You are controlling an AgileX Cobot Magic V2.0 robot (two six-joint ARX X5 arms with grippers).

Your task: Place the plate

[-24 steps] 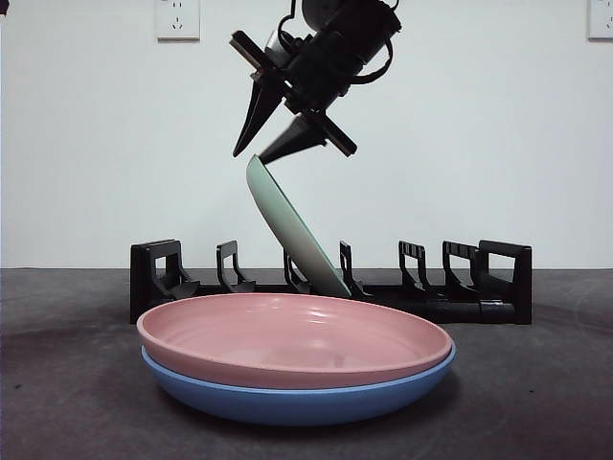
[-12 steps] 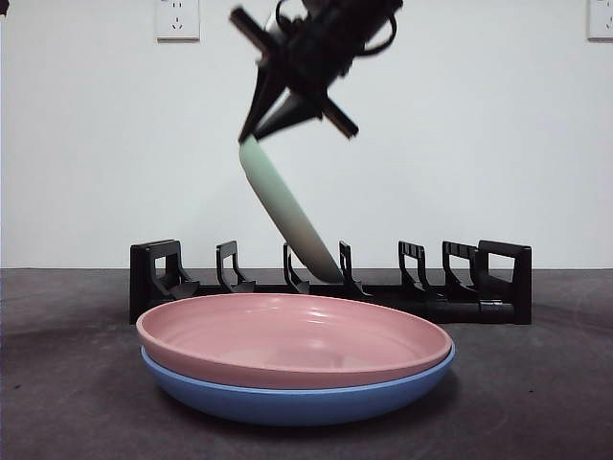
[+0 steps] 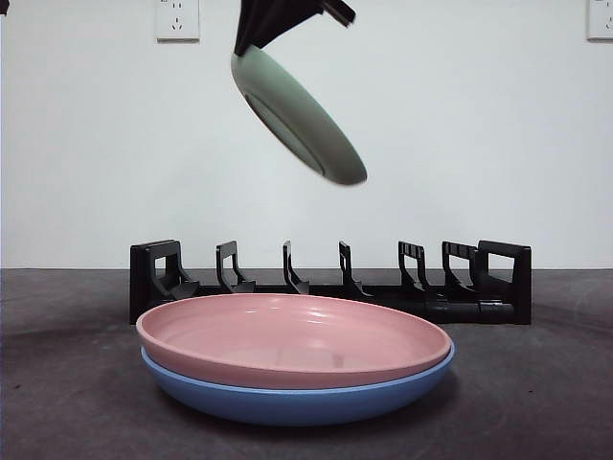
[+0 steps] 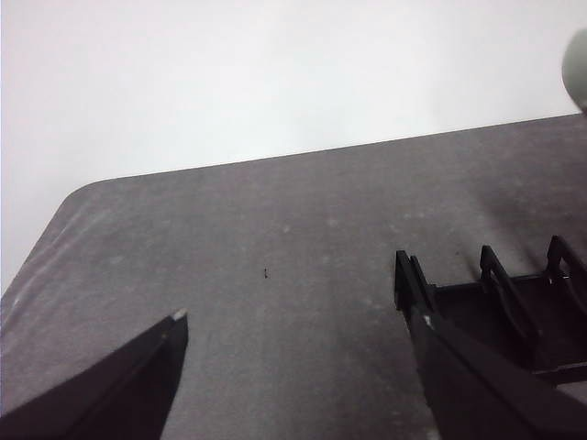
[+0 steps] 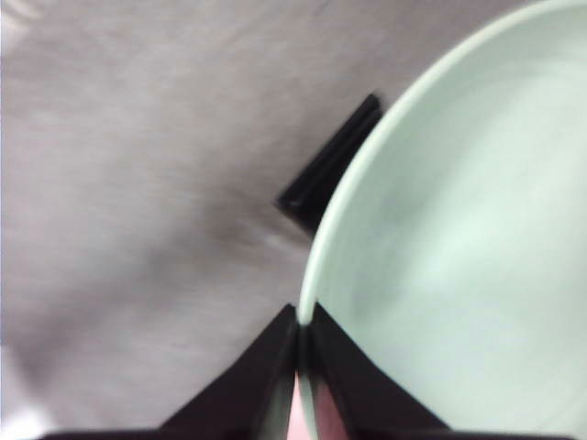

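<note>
1. The right pincer enters the front view from the top edge, above the rack, and is clamped on the rim of the green plate.
2. In the right wrist view the two jaws of that pincer meet tightly on the plate's edge, one on each face of the rim.
3. The green plate hangs in the air well above the rack, touching neither it nor anything else.
4. It is tilted: the gripped edge is highest, over the rack's left half, and the free edge slopes down toward the rack's middle.
5. The rack is black, with upright dividers in a row, and stands on the dark tabletop.
6. Just in front of the rack a pink plate lies nested in a blue plate, both flat on the tabletop.
7. The left pincer is held off to the side near the rack's end; its jaws stand apart and grip nothing.
8. Two wall sockets show on the white wall behind the rack.
</note>
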